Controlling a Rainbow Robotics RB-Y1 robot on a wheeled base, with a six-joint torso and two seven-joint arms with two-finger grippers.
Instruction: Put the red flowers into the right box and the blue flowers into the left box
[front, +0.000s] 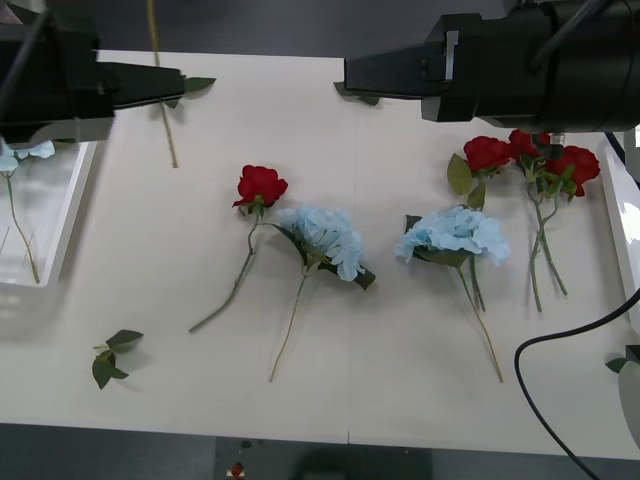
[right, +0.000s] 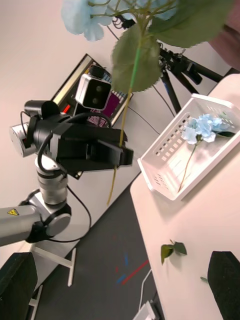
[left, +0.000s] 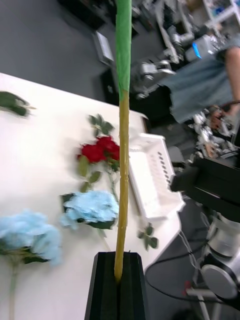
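Front view: our left gripper (front: 165, 88), at 11 o'clock above the table (front: 380, 340), is crossed by a thin tan stem (front: 167, 125) that hangs past it. The left box (front: 70, 205) lies at 9 o'clock, just beside and below it, with one blue bloom (front: 12, 155) inside. Two blue flowers (front: 325, 238) and a lone rose (front: 261, 185) lie mid-table. More red flowers (front: 530, 158) cluster at 2 o'clock beside the right box (front: 622, 215). The right gripper (front: 362, 75) hovers at 1 o'clock. A leaf sprig (front: 112, 355) lies at 8 o'clock.

Right wrist view: its black fingers stand wide apart and empty. Here we see what the front view cuts off: the carried stem ends in a pale-blue head (right: 80, 17) with broad leaves.

Left wrist view: the jaws are pinched fully onto the stem, a grip the front view hides.

We judge the main risk to be the stem pivoting or slipping in that narrow pinch under the wide head, so that on release it drapes over the rim.
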